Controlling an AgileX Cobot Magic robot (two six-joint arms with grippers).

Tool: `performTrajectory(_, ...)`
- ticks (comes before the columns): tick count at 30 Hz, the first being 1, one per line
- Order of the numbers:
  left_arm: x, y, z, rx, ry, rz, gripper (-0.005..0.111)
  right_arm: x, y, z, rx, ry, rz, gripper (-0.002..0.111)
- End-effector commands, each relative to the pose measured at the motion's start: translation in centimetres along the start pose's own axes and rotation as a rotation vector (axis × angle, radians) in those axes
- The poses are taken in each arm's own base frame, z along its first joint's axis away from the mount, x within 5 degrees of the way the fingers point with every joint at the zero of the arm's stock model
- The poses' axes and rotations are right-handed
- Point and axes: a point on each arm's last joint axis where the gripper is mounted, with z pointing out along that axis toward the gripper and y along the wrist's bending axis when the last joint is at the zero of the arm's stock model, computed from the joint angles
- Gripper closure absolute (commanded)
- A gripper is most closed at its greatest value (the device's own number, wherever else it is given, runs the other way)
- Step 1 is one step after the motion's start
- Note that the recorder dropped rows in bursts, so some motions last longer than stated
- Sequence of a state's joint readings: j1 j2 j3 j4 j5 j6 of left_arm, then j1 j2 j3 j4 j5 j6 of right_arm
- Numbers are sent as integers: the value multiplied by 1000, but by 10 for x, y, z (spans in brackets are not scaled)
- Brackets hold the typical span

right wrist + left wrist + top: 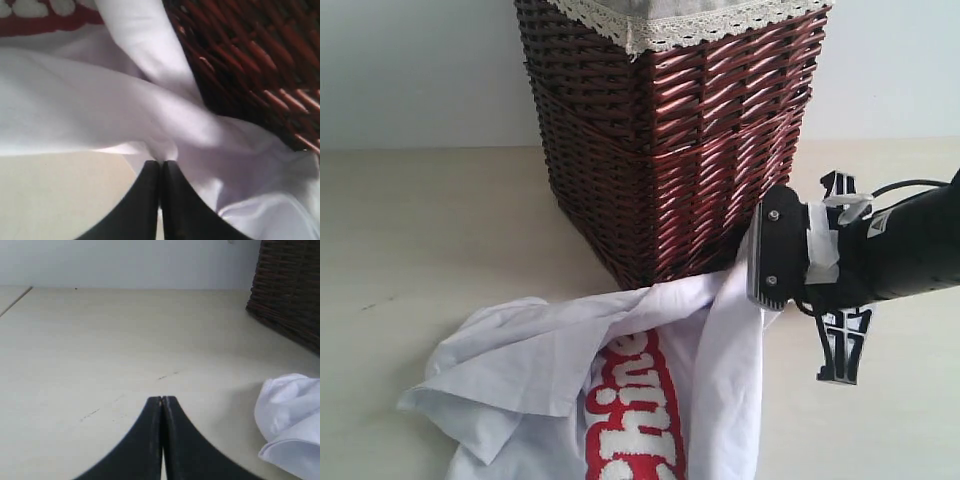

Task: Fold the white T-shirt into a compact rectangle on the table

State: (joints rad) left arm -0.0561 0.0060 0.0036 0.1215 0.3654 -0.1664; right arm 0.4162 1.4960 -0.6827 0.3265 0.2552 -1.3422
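Note:
The white T-shirt point(550, 350) lies crumpled on the table point(440, 220) in front of the basket, its red band with white lettering point(635, 420) facing up. My right gripper point(752, 262) is shut on a pinch of the shirt's cloth and holds that edge lifted beside the basket. In the right wrist view the closed tips point(160, 162) bunch the white T-shirt fabric point(75, 100). My left gripper point(161, 398) is shut with nothing in it, well above the bare table point(100, 340), apart from a fold of the T-shirt point(290, 410). It does not show in the exterior view.
A tall dark wicker basket point(670, 150) with a lace-edged liner point(660, 30) stands at the back, directly behind the shirt and close to my right gripper. The basket point(290, 290) also shows in the left wrist view. A pale wall point(410, 70) rises behind the table.

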Motion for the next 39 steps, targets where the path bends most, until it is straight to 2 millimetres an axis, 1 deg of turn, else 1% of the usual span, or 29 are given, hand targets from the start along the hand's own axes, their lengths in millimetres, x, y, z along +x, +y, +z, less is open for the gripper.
performTrajectory(1, -2, 0, -1, 2, -16, 4, 107, 5, 6, 13, -72, 32, 31, 102)
performTrajectory(4, -2, 0, -1, 2, -16, 4, 107, 8, 9, 23, -97, 51, 32, 84)
performTrajectory(6, -2, 0, -1, 2, -16, 4, 107, 9, 7, 30, -75, 53, 38, 73)
performTrajectory(7, -2, 0, -1, 2, -16, 4, 107, 10, 6, 34, -49, 53, 39, 70)
performTrajectory(8, -2, 0, -1, 2, -16, 4, 107, 10, 3, 38, -12, 50, 39, 69)
performTrajectory(10, -2, 0, -1, 2, -16, 4, 107, 11, -4, 46, 77, 42, 42, 71)
performTrajectory(13, -2, 0, -1, 2, -16, 4, 107, 12, -15, 53, 221, 25, 92, 81)
performTrajectory(15, -2, 0, -1, 2, -16, 4, 107, 13, -22, 56, 301, 11, 133, 92)
performTrajectory(17, -2, 0, -1, 2, -16, 4, 107, 13, -22, 56, 314, 4, 150, 105)
performTrajectory(18, -2, 0, -1, 2, -16, 4, 107, 13, -20, 57, 290, 7, 137, 108)
performTrajectory(20, -2, 0, -1, 2, -16, 4, 107, 13, -13, 59, 203, 24, 62, 108)
performTrajectory(24, -2, 0, -1, 2, -16, 4, 107, 20, 11, 53, -86, 115, -183, 108)
performTrajectory(28, -2, 0, -1, 2, -16, 4, 107, 28, 29, 39, -332, 185, -348, 108)
performTrajectory(30, -2, 0, -1, 2, -16, 4, 107, 33, 39, 29, -490, 202, -445, 108)
performTrajectory(32, -2, 0, -1, 2, -16, 4, 107, 36, 50, 16, -660, 203, -505, 108)
performTrajectory(35, -2, 0, -1, 2, -16, 4, 107, 36, 63, -6, -877, 178, -515, 108)
performTrajectory(37, -2, 0, -1, 2, -16, 4, 107, 33, 65, -15, -920, 147, -509, 108)
performTrajectory(39, -2, 0, -1, 2, -16, 4, 107, 29, 64, -20, -890, 119, -488, 108)
